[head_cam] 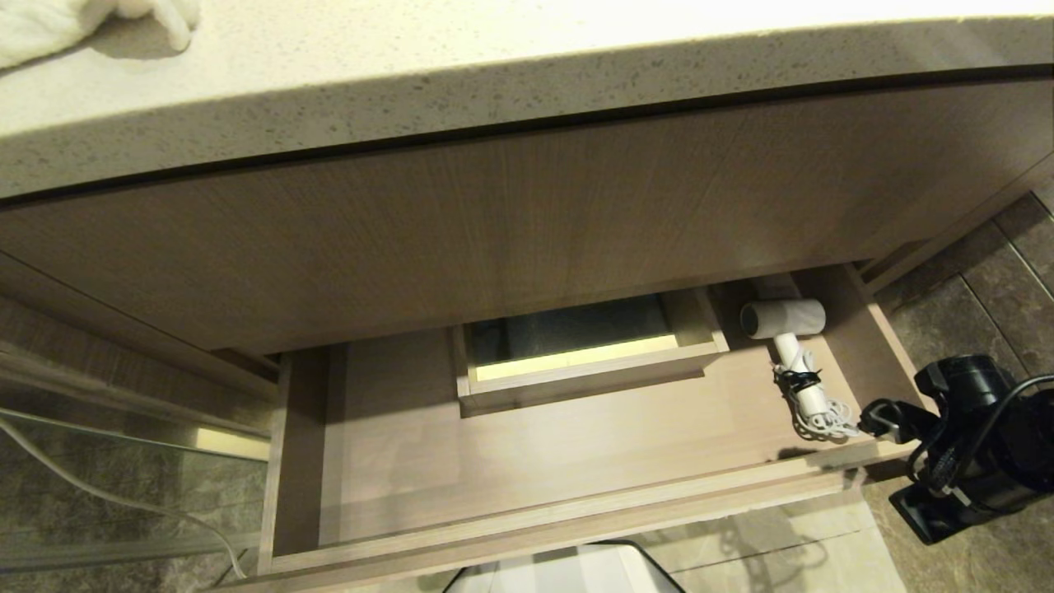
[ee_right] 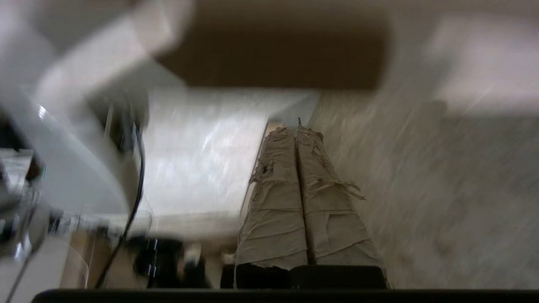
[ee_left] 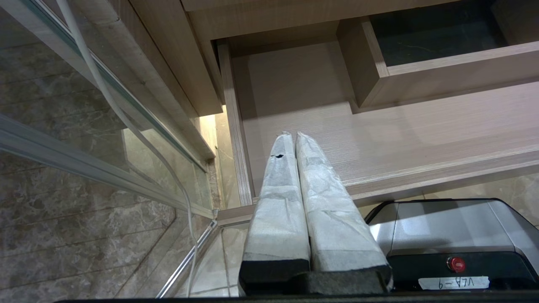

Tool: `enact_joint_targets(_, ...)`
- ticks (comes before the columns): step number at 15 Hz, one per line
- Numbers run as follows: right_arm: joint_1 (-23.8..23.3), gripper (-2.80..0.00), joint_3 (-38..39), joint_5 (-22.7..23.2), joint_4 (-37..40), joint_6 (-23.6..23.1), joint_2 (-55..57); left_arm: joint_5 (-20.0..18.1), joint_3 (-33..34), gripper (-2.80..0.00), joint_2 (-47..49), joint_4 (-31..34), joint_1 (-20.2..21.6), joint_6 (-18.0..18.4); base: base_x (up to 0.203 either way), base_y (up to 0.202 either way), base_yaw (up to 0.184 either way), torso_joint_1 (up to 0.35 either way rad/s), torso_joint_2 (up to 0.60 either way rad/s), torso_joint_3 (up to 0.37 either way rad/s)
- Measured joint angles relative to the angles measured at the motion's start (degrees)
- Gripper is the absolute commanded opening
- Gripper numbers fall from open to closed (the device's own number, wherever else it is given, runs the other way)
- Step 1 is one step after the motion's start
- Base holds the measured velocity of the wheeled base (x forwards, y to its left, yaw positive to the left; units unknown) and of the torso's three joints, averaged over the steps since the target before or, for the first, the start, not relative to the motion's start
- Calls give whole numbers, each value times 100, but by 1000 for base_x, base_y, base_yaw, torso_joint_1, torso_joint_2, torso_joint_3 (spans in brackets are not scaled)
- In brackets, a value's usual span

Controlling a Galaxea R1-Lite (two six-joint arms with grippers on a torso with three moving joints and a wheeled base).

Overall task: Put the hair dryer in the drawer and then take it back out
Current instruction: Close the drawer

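The drawer (head_cam: pixel 576 511) stands pulled out, wide and shallow with a wood-grain floor. Inside it at the right end lies the white hair dryer (head_cam: pixel 782 319), barrel toward the back and handle toward the front, its coiled cord (head_cam: pixel 823 422) bound by a black strap. My right arm (head_cam: pixel 972 436) hangs just outside the drawer's right front corner, close to the cord. In the blurred right wrist view my right gripper (ee_right: pixel 297 128) is shut and empty over pale floor. My left gripper (ee_left: pixel 294 135) is shut and empty, short of the drawer's left front corner.
A tall wood panel (head_cam: pixel 494 222) and a speckled countertop (head_cam: pixel 412 74) with a white towel (head_cam: pixel 49 29) overhang the drawer. A boxed cut-out (head_cam: pixel 576 362) sits at mid-back. A glass panel and a white cable (head_cam: pixel 99 494) lie left. My base (ee_left: pixel 442 227) is below the drawer front.
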Motion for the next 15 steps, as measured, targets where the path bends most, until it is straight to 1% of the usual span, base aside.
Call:
enact_joint_targets(2, -1, -280, -278, 4, -371, 59, 154, 0, 0, -280, 0, 0, 0, 0, 0, 0, 0, 0, 0, 0)
enact_joint_targets(4, -2, -280, -371, 1, -799, 383, 195, 0, 2, -280, 0, -1, 0, 0, 0, 0, 0, 0, 0, 0)
enact_joint_targets(7, 49, -280, -645, -32, -2133, 990, 225, 0, 0, -280, 0, -2, 0, 0, 0, 0, 0, 0, 0, 0)
enact_joint_targets(9, 129, -280, -1146, -38, -3225, 1273, 385, 0, 0, -280, 0, -2, -3, 0, 0, 0, 0, 0, 0, 0)
enact_joint_targets(10, 165, -280, -1423, -40, -3610, 1330, 470, 0, 0, -280, 0, -2, 0, 2, 0, 0, 0, 0, 0, 0)
enact_joint_targets(12, 219, -280, -1698, -71, -3782, 1393, 569, 0, 0, -280, 0, 4, -5, 0, 0, 0, 0, 0, 0, 0)
enact_joint_targets(14, 212, -280, -1622, -40, -3546, 1414, 383, 0, -3, -280, 0, 0, 0, 0, 0, 0, 0, 0, 0, 0)
enact_joint_targets(15, 213, -280, -1485, 8, -3309, 1423, 173, 0, -5, -280, 0, 2, 0, 0, 0, 0, 0, 0, 0, 0)
